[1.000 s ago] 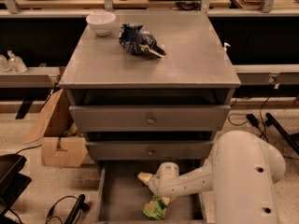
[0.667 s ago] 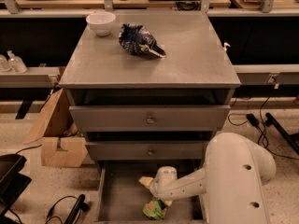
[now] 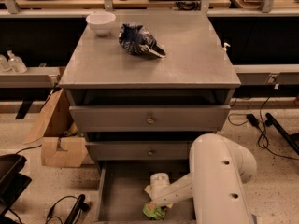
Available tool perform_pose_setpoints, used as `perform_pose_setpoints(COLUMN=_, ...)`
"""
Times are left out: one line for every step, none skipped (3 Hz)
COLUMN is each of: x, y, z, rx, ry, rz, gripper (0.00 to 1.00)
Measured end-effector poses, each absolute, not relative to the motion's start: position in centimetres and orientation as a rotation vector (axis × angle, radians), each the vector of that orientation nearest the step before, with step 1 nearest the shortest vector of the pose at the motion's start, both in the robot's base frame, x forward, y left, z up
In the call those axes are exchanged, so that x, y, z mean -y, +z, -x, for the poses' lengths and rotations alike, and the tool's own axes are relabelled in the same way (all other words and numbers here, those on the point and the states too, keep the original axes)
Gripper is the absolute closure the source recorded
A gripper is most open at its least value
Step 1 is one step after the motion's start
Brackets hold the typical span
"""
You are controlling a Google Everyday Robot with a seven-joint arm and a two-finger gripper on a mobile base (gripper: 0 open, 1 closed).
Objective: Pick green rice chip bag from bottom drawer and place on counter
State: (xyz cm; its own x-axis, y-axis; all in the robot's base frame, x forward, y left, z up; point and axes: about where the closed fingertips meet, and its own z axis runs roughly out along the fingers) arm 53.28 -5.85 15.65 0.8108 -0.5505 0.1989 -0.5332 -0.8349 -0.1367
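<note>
The green rice chip bag (image 3: pixel 153 212) lies crumpled on the floor of the open bottom drawer (image 3: pixel 117 195), near its front middle. My gripper (image 3: pixel 151 199) reaches down into the drawer from the white arm (image 3: pixel 215 181) on the right. It sits right over the bag's top edge, and I cannot tell whether it touches the bag. The counter (image 3: pixel 187 59) is the grey cabinet top above.
A dark blue-and-white snack bag (image 3: pixel 139 41) and a white bowl (image 3: pixel 101 22) sit on the counter's back left. The two upper drawers with brass knobs (image 3: pixel 150 120) are closed. A cardboard box (image 3: pixel 60 150) stands left of the cabinet, and cables lie on the floor on both sides.
The arm has shifted left and down, deeper into the drawer, bringing the gripper closer over the green bag. The bag has barely moved.
</note>
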Motion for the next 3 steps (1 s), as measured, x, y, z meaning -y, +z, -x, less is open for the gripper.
perform_pose_setpoints(x=5.9, y=13.9, z=-53.7, rx=-0.865, ry=-0.357, rz=2.962, gripper=0.42)
perform_pose_setpoints(x=4.9, y=12.6, z=-54.2, rx=-0.870, ry=-0.318, rz=2.945, gripper=0.73)
perform_pose_setpoints(x=4.9, y=12.7, z=-54.2, rx=-0.870, ry=-0.318, rz=2.945, gripper=0.96)
